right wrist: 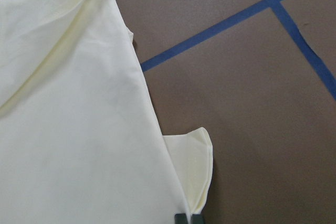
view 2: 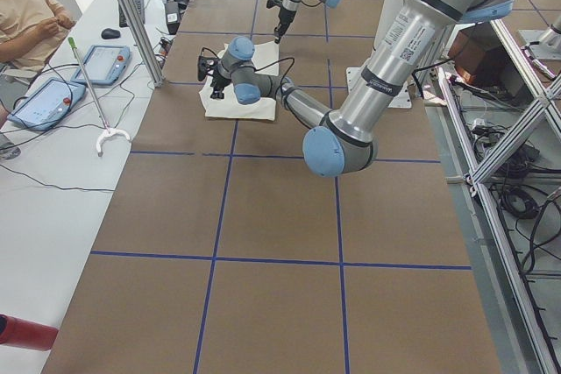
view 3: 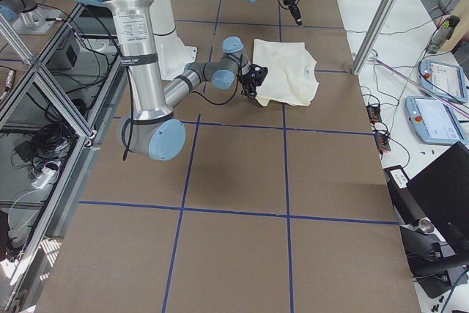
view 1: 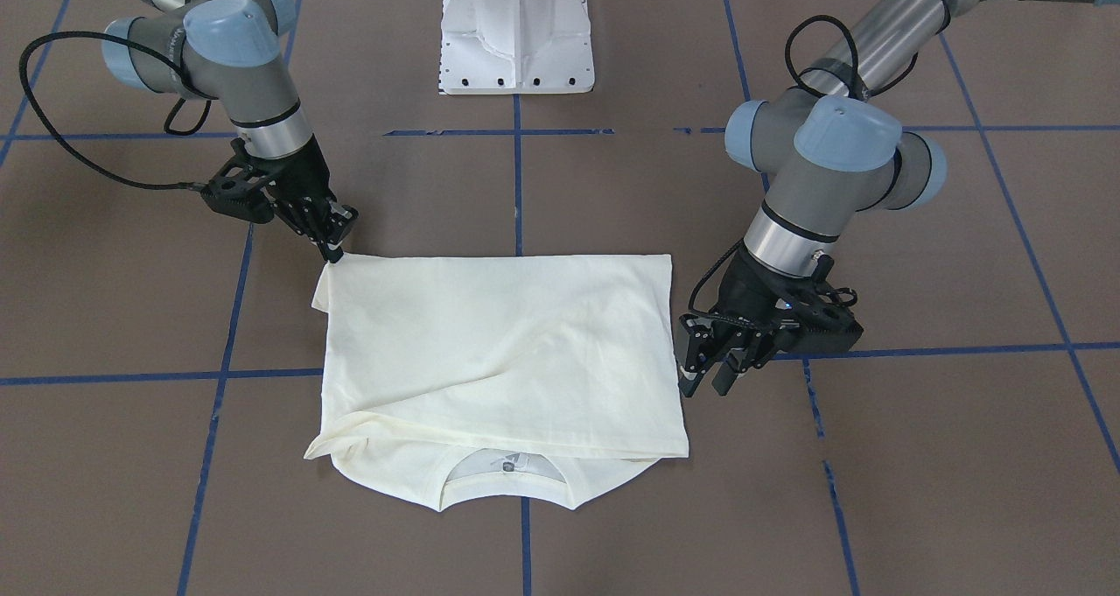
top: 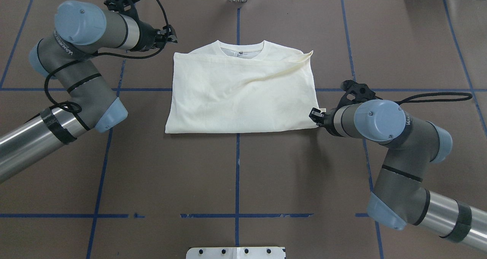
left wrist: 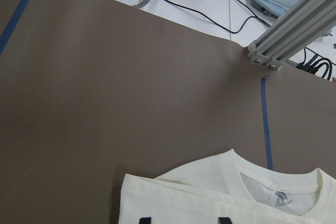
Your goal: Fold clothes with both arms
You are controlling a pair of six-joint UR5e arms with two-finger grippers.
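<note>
The cream shirt [view 1: 499,342] lies folded into a rectangle on the brown table, its round neck [top: 241,50] on the side far from the robot and no print showing. My right gripper [view 1: 337,246] is shut on the shirt's near right corner [top: 310,120]; the right wrist view shows a small cream flap [right wrist: 191,166] pinched between the closed fingertips. My left gripper [view 1: 704,373] stands open just beside the shirt's left edge near the neck end [top: 172,36], nothing between its fingers. In the left wrist view its two tips are apart over the shirt [left wrist: 210,192].
The white pedestal base [view 1: 516,36] stands at the robot's side of the table. Blue tape lines [top: 237,175] grid the brown surface. Beyond the table's far edge a seated person [view 2: 31,10], tablets [view 2: 48,102] and aluminium posts [view 2: 131,15] show.
</note>
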